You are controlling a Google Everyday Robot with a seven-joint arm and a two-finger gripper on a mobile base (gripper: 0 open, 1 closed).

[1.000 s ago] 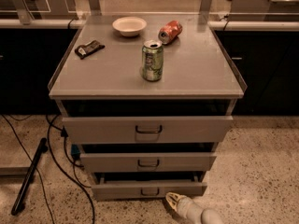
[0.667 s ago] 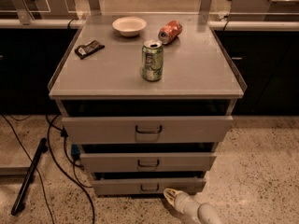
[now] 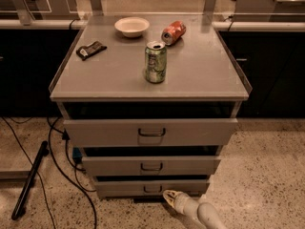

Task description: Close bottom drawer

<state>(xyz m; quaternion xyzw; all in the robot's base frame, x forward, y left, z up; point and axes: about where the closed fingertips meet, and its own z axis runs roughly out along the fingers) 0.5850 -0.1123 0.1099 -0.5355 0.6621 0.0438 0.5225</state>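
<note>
Fingers [image 3: 170, 197] are drawn together into one narrow tip, holding nothing. The gripper [image 3: 167, 194] sits low, just beside the lower edge of the bottom drawer [image 3: 119, 187] (contact unclear), right of its handle [image 3: 152, 189]. That drawer stands slightly open under two others. A can [image 3: 156, 62] stands on top.

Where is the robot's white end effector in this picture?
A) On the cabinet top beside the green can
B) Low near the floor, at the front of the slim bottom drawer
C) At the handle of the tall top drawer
B: the white end effector sits low near the floor, at the front of the slim grey metal bottom drawer, just right of its dark wire handle.
</note>
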